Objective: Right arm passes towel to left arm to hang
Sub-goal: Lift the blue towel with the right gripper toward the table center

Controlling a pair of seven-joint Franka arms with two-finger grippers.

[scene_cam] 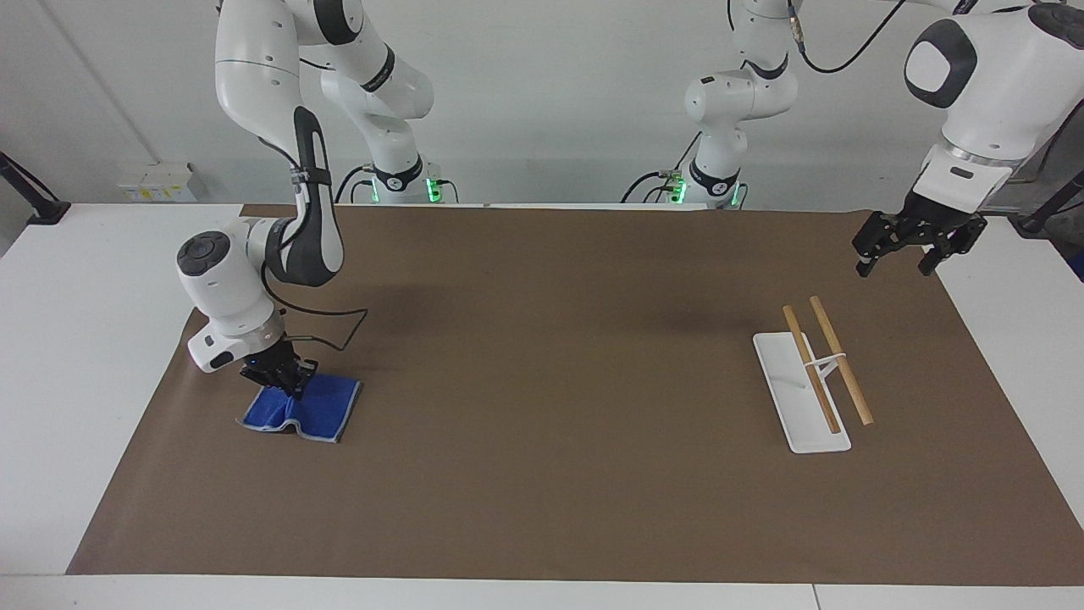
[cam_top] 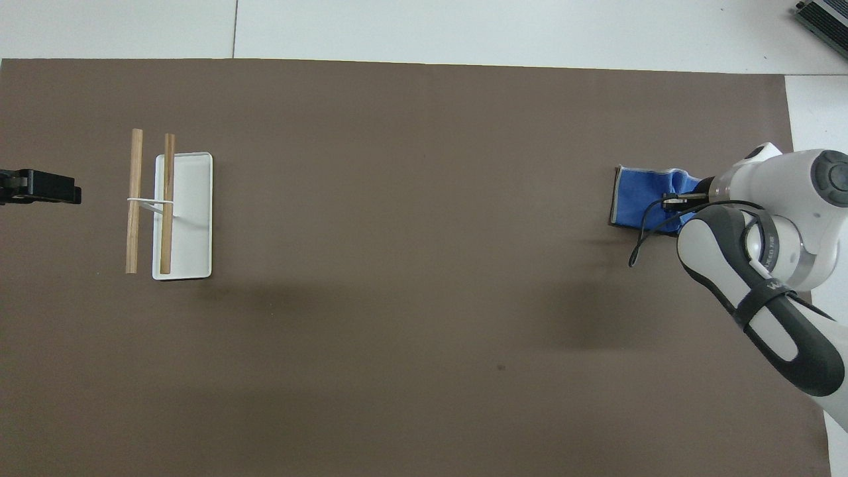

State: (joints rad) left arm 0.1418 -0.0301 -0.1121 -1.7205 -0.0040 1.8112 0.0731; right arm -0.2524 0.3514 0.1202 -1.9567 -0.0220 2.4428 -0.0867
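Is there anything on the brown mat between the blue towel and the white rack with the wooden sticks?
Nothing. The stretch of mat between the towel and the rack is bare, as the overhead view shows best.

No legible text on anything.
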